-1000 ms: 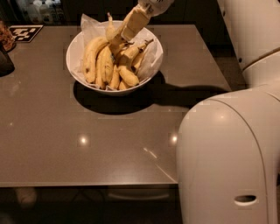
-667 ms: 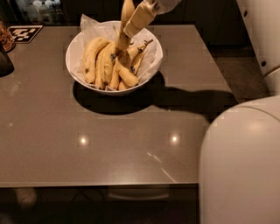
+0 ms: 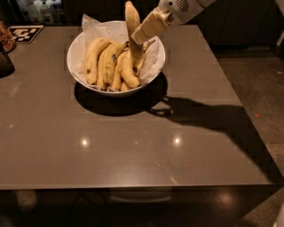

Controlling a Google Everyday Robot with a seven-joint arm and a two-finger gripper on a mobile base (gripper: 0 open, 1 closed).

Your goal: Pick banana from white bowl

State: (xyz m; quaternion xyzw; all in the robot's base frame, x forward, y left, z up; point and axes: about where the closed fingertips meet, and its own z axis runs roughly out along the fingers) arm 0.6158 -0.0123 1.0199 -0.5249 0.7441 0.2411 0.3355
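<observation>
Dark table (image 3: 133,155), gripper (image 3: 135,38) above white bowl (image 3: 71,62), fingers (image 3: 150,27) clamped on upright banana (image 3: 131,15).

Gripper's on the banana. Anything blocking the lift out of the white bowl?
Nothing visible does. The gripper is clamped on the banana, which stands nearly upright over the right half of the white bowl. Its lower end sits among the other bananas. The space above it is free.

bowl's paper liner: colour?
White, crinkled paper lining the white bowl; camera view. Gripper above the bowl holds the banana.
</observation>
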